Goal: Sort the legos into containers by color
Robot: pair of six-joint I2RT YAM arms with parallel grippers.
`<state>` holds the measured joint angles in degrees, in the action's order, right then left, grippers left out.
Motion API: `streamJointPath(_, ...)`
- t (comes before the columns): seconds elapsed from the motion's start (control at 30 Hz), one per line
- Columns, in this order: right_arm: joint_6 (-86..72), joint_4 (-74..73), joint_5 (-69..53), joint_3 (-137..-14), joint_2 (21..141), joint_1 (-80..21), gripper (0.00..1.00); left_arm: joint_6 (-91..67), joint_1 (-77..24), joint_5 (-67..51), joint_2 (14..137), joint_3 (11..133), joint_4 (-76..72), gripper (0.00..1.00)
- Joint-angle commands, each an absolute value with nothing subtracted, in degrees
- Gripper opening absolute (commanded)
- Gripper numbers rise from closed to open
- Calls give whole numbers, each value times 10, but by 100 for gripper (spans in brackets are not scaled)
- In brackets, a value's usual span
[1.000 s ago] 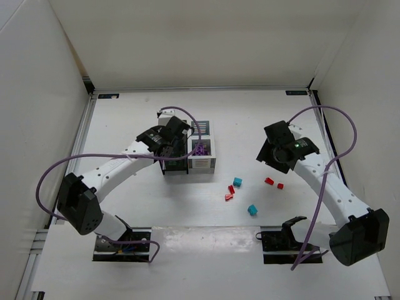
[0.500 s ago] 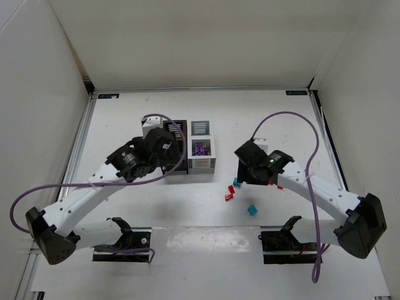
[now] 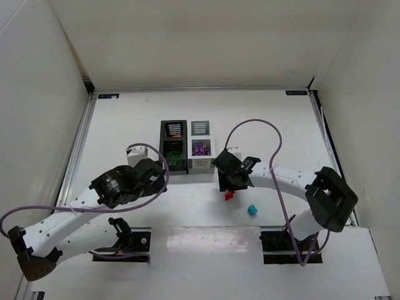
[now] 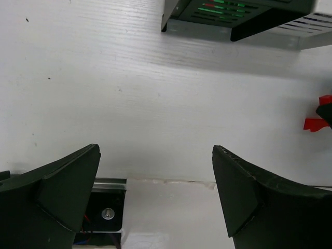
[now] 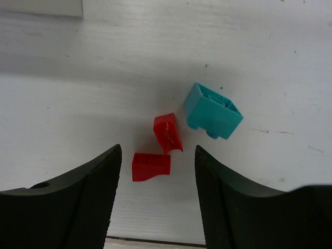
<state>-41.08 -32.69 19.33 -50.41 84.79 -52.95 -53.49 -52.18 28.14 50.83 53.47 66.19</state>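
The containers (image 3: 214, 164) stand mid-table as a 2x2 block, two black on the left and two white on the right. The near black one (image 4: 218, 10) holds green legos and the near white one (image 3: 200, 149) purple ones. Two red legos (image 5: 167, 132) (image 5: 151, 166) and a teal one (image 5: 212, 110) lie on the table. My right gripper (image 5: 158, 149) (image 3: 230, 178) hovers open just above them, with the lower red one between its fingers but untouched. Another teal lego (image 3: 252, 210) lies nearer me. My left gripper (image 4: 155, 150) (image 3: 152, 177) is wide open and empty, to the near left of the bins.
Both arm base plates (image 3: 122, 240) (image 3: 290, 240) sit at the near table edge. White walls enclose the table on three sides. The right arm's purple cable (image 3: 256, 125) loops beside the white bins. Red legos (image 4: 315, 123) show at the right edge of the left wrist view.
My left gripper has pulled back from over the black bins toward me and opened fully. My right arm has swung left and down over the red legos, its jaws narrowing slightly.
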Motion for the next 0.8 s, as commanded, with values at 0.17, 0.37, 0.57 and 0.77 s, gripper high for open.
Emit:
streamJointPath(0.17, -381, -254, 192, -483, 874, -512, 52, -587, -526, 281, 474, 524, 690, 100)
streamJointPath(0.37, -381, -255, 196, -473, 886, -528, 52, -596, -526, 288, 472, 527, 708, 100)
streamJointPath(0.57, -395, -242, 207, -458, 896, -527, 44, -600, -526, 287, 473, 524, 707, 100)
streamJointPath(0.77, -398, -238, 221, -460, 902, -525, 34, -602, -526, 284, 472, 526, 716, 100)
